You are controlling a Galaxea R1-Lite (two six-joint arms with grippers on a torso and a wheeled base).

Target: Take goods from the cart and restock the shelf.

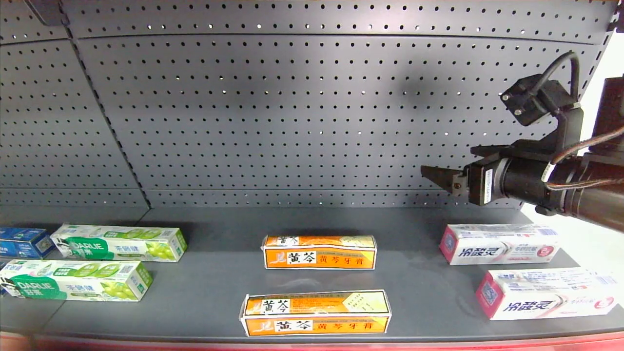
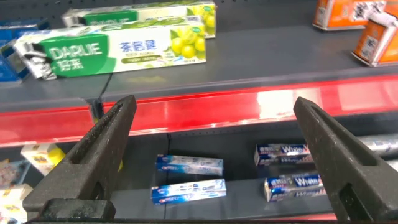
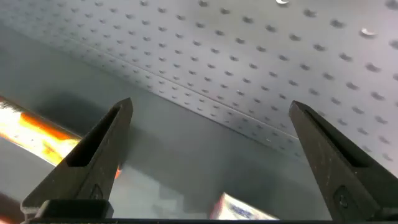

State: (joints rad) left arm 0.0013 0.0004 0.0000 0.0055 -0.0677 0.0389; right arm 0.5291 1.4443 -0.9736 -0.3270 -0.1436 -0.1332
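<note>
Hovering over the shelf (image 1: 219,292) near the white-and-pink boxes (image 1: 497,243), the right jaws gape empty, likely ready for another cart trip; the left jaws, equally spread and empty, sit low before the red shelf edge (image 2: 249,102); stocked boxes lie grouped by brand.

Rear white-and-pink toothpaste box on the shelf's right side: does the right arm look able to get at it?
Likely yes. The right gripper hangs open above the shelf, just up and left of the rear white-and-pink toothpaste box, with nothing between them and its top bare.
</note>
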